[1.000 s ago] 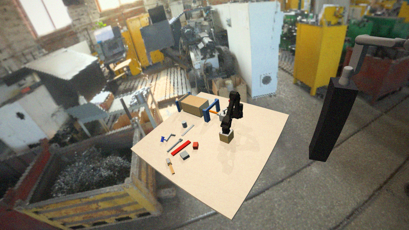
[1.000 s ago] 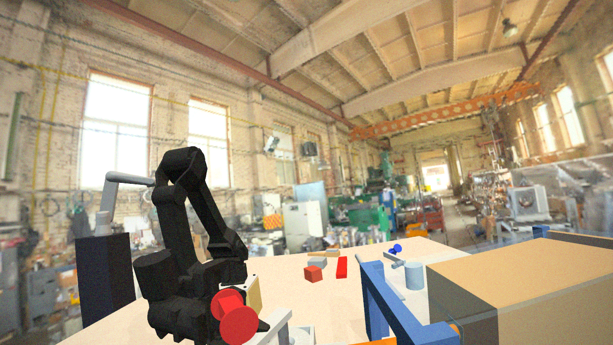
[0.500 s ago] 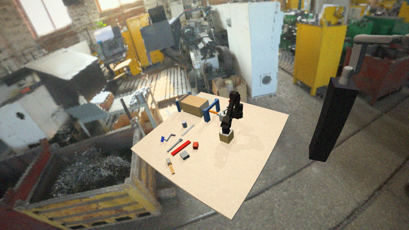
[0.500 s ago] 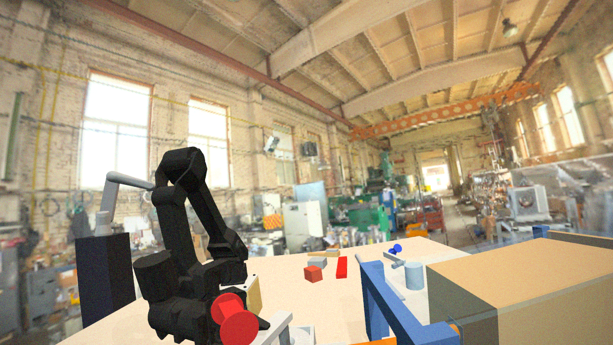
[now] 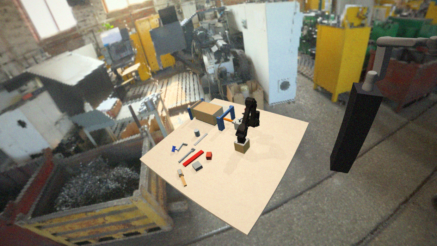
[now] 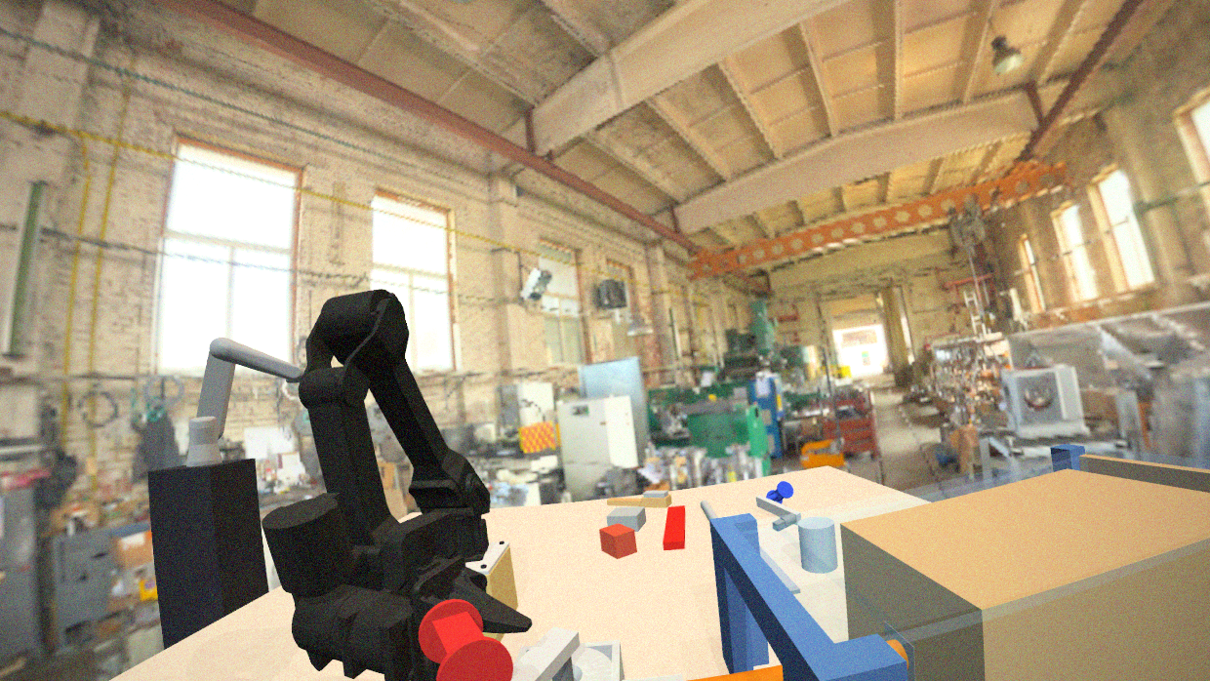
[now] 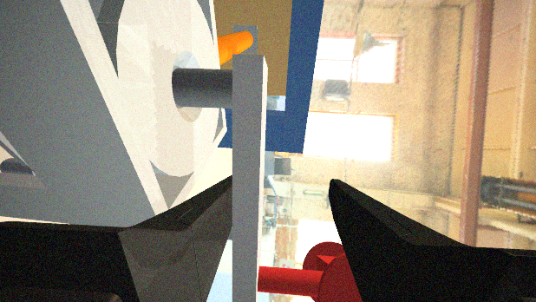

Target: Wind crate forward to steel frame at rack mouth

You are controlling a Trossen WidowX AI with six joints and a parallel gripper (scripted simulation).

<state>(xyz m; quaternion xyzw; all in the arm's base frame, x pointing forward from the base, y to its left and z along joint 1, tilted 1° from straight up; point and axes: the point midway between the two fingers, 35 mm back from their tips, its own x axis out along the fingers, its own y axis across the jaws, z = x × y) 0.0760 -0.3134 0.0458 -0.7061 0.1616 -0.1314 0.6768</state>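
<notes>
Crate (image 5: 205, 111) (image 6: 1016, 528) (image 7: 275, 22) sits upper middle of the top view, just behind the frame (image 5: 221, 124) (image 6: 772, 583) (image 7: 303, 82), looks flat on the table (image 5: 259, 186) (image 6: 576, 600). Contact at the front can't be confirmed: the front is partly hidden by the frame, some gap seems left.

End effector (image 6: 518, 626) (image 7: 284, 184): fingers apart, nothing clamped. Left-hand finger in the wrist view is right beside the handle (image 5: 240, 119) (image 6: 554, 651) (image 7: 248, 173), touch unclear. Red knob (image 5: 245, 108) (image 6: 463, 642) (image 7: 290, 279) is partly covered by the right-hand finger, lower part of the same view.

Handle looks seated in the winch (image 5: 237, 126) (image 6: 608, 655) (image 7: 87, 130); key depth can't be read.

Risks:
- handle dragged round or lifted out if the fingers are pulled away sideways or upward while hooked on bar or knob. Backing straight off is the safer exit.
- crate left short if release is final and the gap is real. Should be checked before the arm is parked.
- if winding is resumed: crate could be tipped or ridden up by overpull on the strap (image 5: 228, 119) (image 6: 745, 674) (image 7: 236, 43) after contact. Small turns only.
- key could be cammed out if the bar is pushed off-axis.
</notes>
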